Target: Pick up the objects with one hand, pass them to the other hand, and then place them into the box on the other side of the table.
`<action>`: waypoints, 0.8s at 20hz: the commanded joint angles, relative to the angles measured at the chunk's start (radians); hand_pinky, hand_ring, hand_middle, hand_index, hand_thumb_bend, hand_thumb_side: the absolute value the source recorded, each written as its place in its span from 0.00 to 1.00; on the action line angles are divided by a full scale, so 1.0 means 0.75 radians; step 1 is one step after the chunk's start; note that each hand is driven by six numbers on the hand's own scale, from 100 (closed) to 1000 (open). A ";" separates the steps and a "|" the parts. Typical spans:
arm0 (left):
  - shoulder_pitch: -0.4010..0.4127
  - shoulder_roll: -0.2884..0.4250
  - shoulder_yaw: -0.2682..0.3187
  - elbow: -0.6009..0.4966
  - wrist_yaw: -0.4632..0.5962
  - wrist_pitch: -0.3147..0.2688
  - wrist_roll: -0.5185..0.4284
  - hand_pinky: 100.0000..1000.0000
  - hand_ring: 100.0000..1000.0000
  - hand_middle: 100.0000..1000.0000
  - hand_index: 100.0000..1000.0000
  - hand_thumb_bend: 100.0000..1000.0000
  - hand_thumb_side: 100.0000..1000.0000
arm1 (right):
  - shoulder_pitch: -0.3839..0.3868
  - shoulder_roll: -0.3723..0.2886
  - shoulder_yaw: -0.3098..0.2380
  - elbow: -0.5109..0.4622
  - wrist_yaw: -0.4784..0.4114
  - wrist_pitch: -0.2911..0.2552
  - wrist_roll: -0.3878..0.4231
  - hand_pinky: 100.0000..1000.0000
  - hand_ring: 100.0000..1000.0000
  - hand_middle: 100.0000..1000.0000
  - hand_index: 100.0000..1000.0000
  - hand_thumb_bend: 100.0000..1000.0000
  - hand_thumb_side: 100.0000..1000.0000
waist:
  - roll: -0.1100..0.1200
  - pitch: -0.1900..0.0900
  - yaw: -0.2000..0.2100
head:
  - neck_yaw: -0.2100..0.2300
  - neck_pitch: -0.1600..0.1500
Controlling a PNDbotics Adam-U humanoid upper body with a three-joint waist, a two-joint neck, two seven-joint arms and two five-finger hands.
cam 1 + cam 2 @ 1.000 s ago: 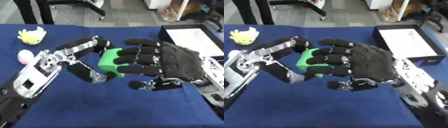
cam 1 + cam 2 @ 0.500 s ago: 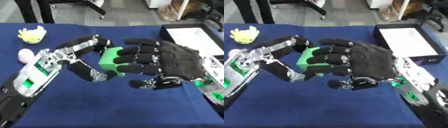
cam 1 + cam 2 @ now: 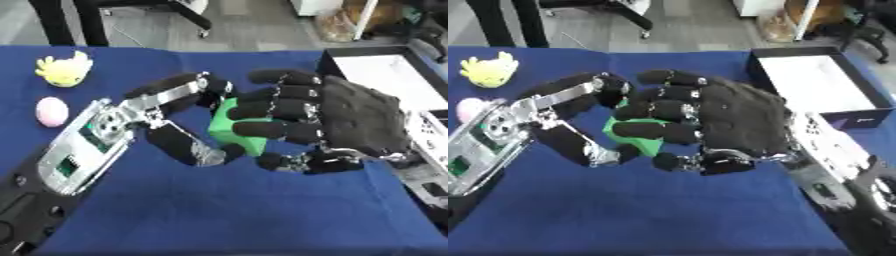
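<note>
Your left hand has shifted slightly toward your right hand: your left hand (image 3: 149, 125) grips the green block (image 3: 234, 127), your right hand is still open; hand-over unfinished, black box (image 3: 820, 82) awaits.

We see no words or numbers that we can read on anything here, not even on the box (image 3: 815, 80).

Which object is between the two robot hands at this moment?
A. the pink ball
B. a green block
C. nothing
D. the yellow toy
B: the green block sits between the left hand, which grips it, and right hand, whose fingers are still open; the yellow toy and pink ball lie apart on the cloth.
</note>
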 commanded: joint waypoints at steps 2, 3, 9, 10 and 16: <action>-0.031 -0.012 -0.001 -0.035 0.005 0.008 0.003 0.47 0.37 0.24 0.56 0.00 0.02 | -0.019 -0.015 -0.016 -0.026 0.017 0.010 -0.029 0.90 0.79 0.82 1.00 0.20 0.00 | 0.003 -0.023 -0.003 | -0.003 0.005; -0.031 -0.015 -0.001 -0.039 0.007 0.009 0.003 0.47 0.37 0.25 0.56 0.00 0.02 | -0.020 -0.015 -0.016 -0.026 0.021 0.010 -0.034 0.90 0.79 0.82 1.00 0.20 0.00 | 0.003 -0.024 -0.004 | -0.004 0.005; -0.034 -0.020 0.003 -0.066 0.012 0.013 -0.002 0.47 0.38 0.25 0.57 0.00 0.03 | -0.022 -0.015 -0.015 -0.026 0.049 0.011 -0.062 0.90 0.78 0.82 1.00 0.20 0.00 | 0.003 -0.025 -0.008 | -0.007 0.008; -0.035 -0.020 0.002 -0.069 0.014 0.015 -0.007 0.47 0.38 0.25 0.57 0.00 0.04 | -0.022 -0.014 -0.015 -0.026 0.054 0.012 -0.066 0.89 0.78 0.81 1.00 0.20 0.00 | 0.003 -0.025 -0.008 | -0.008 0.008; -0.034 -0.023 -0.001 -0.078 0.026 0.034 -0.042 0.49 0.39 0.28 0.59 0.00 0.04 | -0.020 -0.009 -0.016 -0.026 0.070 0.042 -0.097 0.85 0.74 0.74 1.00 0.09 0.00 | 0.003 -0.025 -0.009 | -0.009 0.008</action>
